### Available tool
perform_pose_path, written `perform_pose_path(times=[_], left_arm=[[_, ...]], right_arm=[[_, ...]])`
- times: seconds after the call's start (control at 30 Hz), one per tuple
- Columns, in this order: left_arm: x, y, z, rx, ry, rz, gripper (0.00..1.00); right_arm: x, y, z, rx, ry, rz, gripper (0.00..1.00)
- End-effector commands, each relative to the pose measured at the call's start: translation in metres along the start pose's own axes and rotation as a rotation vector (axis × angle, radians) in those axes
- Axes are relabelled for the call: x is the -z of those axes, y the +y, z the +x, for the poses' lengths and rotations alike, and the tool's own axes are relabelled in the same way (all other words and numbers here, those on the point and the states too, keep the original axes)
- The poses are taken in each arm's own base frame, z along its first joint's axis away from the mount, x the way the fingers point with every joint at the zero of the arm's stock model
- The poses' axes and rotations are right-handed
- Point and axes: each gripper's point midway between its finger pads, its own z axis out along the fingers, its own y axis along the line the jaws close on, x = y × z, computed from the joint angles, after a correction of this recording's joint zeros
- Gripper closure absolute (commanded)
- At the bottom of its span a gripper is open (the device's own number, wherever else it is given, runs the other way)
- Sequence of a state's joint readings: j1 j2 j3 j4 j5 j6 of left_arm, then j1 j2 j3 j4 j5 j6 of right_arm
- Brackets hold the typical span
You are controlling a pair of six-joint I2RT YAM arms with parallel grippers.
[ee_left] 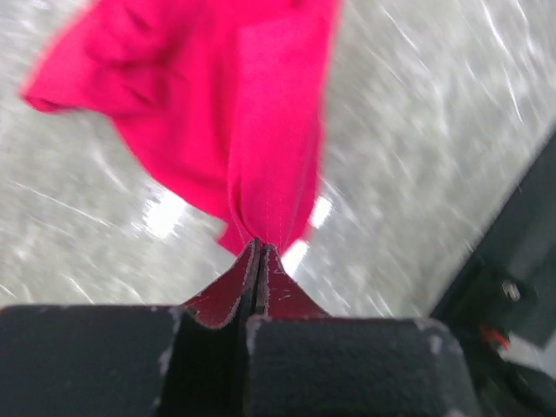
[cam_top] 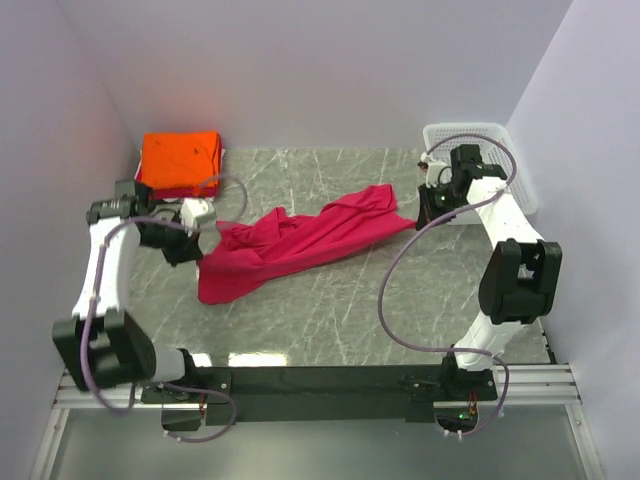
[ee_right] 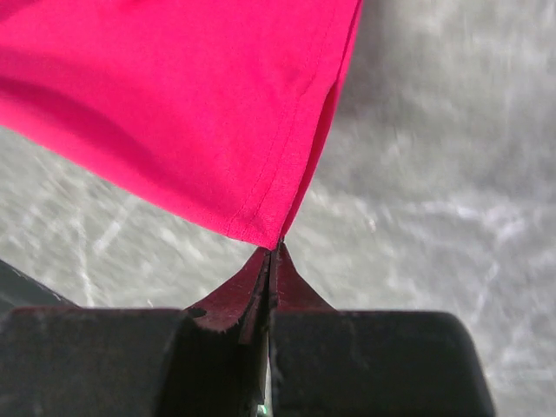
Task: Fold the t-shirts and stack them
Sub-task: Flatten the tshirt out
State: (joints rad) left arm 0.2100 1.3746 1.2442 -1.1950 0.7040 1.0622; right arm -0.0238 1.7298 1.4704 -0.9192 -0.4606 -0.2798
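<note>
Grey marbled tabletop (cam_top: pixel 330 310), closed in by pale walls (cam_top: pixel 300 60), carries a crimson-pink t-shirt (cam_top: pixel 300 240) stretched unfolded between two robot arms. The garment runs at a slant from left of centre up toward the far right, and its rumpled middle sags onto the surface.

At the left end, the left gripper (cam_top: pixel 200 240) is clenched on a gathered pinch of the cloth. The left wrist view shows its fingertips (ee_left: pixel 259 248) pressed together with no gap, and the shirt (ee_left: pixel 261 113) fans away from them above the blurred table. At the right end, the right gripper (cam_top: pixel 425 212) is likewise clamped on the fabric. Its wrist camera shows the fingertips (ee_right: pixel 276 252) closed on a stitched hem corner of the shirt (ee_right: pixel 174 104), which hangs clear of the table there.

In the far left corner, well apart from the spread shirt, a folded orange t-shirt (cam_top: pixel 178 155) lies as a flat rectangle, with a strip of red cloth (cam_top: pixel 180 190) showing beneath its near edge. A white mesh basket (cam_top: pixel 500 140) stands in the far right corner, just behind the right arm.
</note>
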Motion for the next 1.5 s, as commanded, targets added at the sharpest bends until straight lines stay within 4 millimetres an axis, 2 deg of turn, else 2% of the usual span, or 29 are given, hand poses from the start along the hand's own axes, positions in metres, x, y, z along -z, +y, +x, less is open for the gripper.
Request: perform_pose_path(times=[0.0,0.03,0.07,0.1,0.2,0.23,0.27,0.33,0.37,0.47,0.63,0.83,0.87,0.9,0.97,1.0,1.03,1.07,1.1,1.13,1.17,1.2,1.23,1.27,1.3,1.33,1.37,1.4,1.47], left_arm=[[0.020,-0.057,0.026,-0.137,0.076,0.047,1.00],[0.016,-0.069,0.042,-0.158,0.107,0.055,1.00],[0.027,-0.073,0.050,-0.269,0.150,-0.014,1.00],[0.022,-0.083,0.065,-0.305,0.187,-0.002,1.00],[0.030,-0.093,0.081,-0.465,0.237,-0.088,1.00],[0.024,-0.100,0.093,-0.490,0.257,-0.072,1.00],[0.026,-0.103,0.095,-0.563,0.259,-0.111,1.00],[0.019,-0.112,0.106,-0.620,0.272,-0.097,1.00],[0.020,-0.115,0.103,-0.660,0.249,-0.125,1.00],[0.016,-0.125,0.095,-0.733,0.200,-0.117,0.99],[0.017,-0.146,0.064,-0.765,0.052,-0.078,0.98],[0.002,-0.175,0.048,-0.569,0.005,0.163,1.00],[-0.001,-0.180,0.043,-0.493,0.000,0.208,1.00],[-0.001,-0.174,0.027,-0.456,-0.032,0.184,1.00],[-0.008,-0.161,0.014,-0.282,-0.001,0.183,1.00],[-0.002,-0.149,-0.002,-0.273,-0.013,0.150,1.00],[0.001,-0.133,-0.016,-0.260,-0.034,0.105,1.00],[0.001,-0.112,-0.029,-0.199,-0.046,0.071,1.00],[0.026,-0.078,-0.060,-0.171,-0.138,-0.047,1.00],[0.039,-0.056,-0.079,-0.162,-0.184,-0.108,1.00],[0.039,-0.030,-0.090,-0.073,-0.192,-0.114,1.00],[0.074,-0.002,-0.123,-0.081,-0.260,-0.219,1.00],[0.086,0.012,-0.140,-0.056,-0.305,-0.231,0.99],[0.087,0.039,-0.150,0.024,-0.330,-0.237,0.99],[0.113,0.052,-0.177,-0.006,-0.396,-0.298,1.00],[0.125,0.067,-0.185,0.002,-0.433,-0.340,0.99],[0.138,0.087,-0.204,0.014,-0.507,-0.396,0.99],[0.154,0.097,-0.216,0.003,-0.558,-0.448,0.99],[0.172,0.103,-0.233,0.007,-0.634,-0.493,1.00]], right_arm=[[0.014,-0.011,0.037,0.045,0.101,0.056,1.00],[0.015,-0.013,0.044,0.053,0.116,0.064,1.00],[0.016,-0.016,0.057,0.071,0.145,0.083,1.00],[0.016,-0.017,0.065,0.077,0.165,0.087,1.00],[0.013,-0.020,0.093,0.108,0.243,0.090,1.00],[0.012,-0.021,0.101,0.114,0.264,0.096,1.00],[0.008,-0.022,0.115,0.115,0.300,0.093,1.00],[0.006,-0.030,0.128,0.146,0.335,0.122,1.00],[0.002,-0.031,0.141,0.152,0.365,0.120,1.00],[-0.003,-0.031,0.157,0.154,0.412,0.103,1.00],[-0.005,-0.032,0.167,0.157,0.445,0.096,1.00],[-0.003,-0.035,0.170,0.165,0.454,0.118,1.00],[-0.002,-0.034,0.165,0.164,0.440,0.115,1.00],[-0.001,-0.026,0.161,0.151,0.427,0.079,1.00],[0.008,-0.018,0.134,0.139,0.351,0.053,1.00],[0.012,-0.011,0.119,0.132,0.297,0.020,1.00],[0.024,-0.010,0.086,0.152,0.204,0.034,1.00],[0.033,-0.007,0.068,0.144,0.149,0.035,1.00],[0.042,-0.005,0.050,0.145,0.095,0.031,1.00],[0.050,-0.002,0.031,0.145,0.039,0.017,1.00],[0.072,0.000,-0.004,0.155,-0.059,0.044,1.00],[0.083,0.001,-0.023,0.161,-0.115,0.054,1.00],[0.102,0.002,-0.050,0.180,-0.201,0.075,1.00],[0.112,0.002,-0.070,0.174,-0.267,0.095,1.00],[0.122,0.002,-0.084,0.177,-0.315,0.113,1.00],[0.131,0.002,-0.096,0.181,-0.359,0.132,1.00],[0.148,0.004,-0.113,0.176,-0.427,0.160,1.00],[0.159,0.002,-0.129,0.182,-0.490,0.187,1.00],[0.184,0.003,-0.150,0.174,-0.582,0.233,1.00]])
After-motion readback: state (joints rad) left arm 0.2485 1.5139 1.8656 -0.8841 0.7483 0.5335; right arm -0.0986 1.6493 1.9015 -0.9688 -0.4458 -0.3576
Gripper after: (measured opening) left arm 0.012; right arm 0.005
